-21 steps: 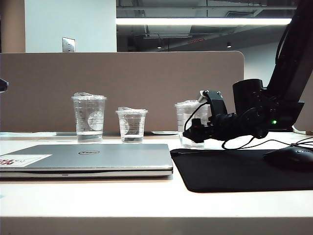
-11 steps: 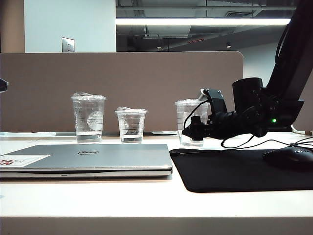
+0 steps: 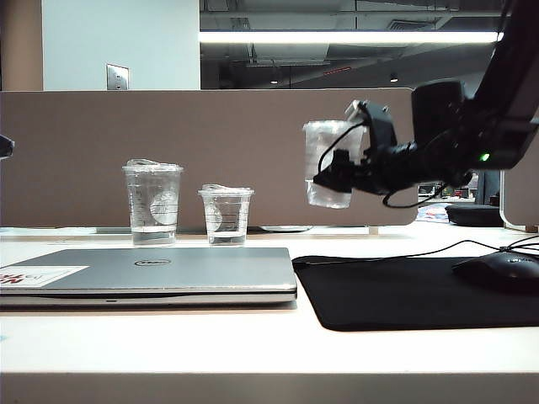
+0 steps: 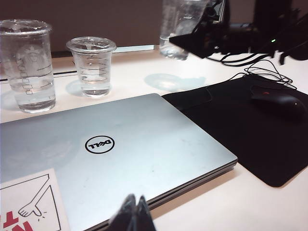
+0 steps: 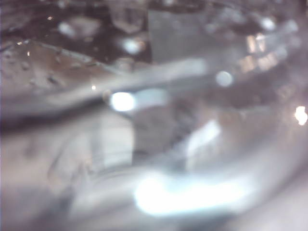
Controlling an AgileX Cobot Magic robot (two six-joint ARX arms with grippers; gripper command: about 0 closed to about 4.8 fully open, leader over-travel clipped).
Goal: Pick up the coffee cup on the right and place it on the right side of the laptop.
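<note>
The coffee cup (image 3: 317,148), clear plastic with a flat lid, hangs well above the table at the right, beyond the mouse pad. My right gripper (image 3: 335,172) is shut on its side, one black finger showing in front of the wall. In the left wrist view the cup (image 4: 177,25) and the right gripper (image 4: 198,39) hang over the cup's shadow on the table. The cup's blurred wall (image 5: 159,120) fills the right wrist view. The silver laptop (image 3: 168,269) lies closed at the left front. My left gripper (image 4: 134,212) hovers shut over the laptop's (image 4: 144,139) front edge.
A taller clear cup (image 3: 152,202) and a short clear cup (image 3: 226,215) stand behind the laptop. A black mouse pad (image 3: 404,290) with a black mouse (image 3: 501,271) and its cable lies right of the laptop. A brown partition (image 3: 210,135) closes the back.
My right gripper has lifted the coffee cup off the table, straight up to below the partition's top. The left arm, the laptop and the other cups have not moved.
</note>
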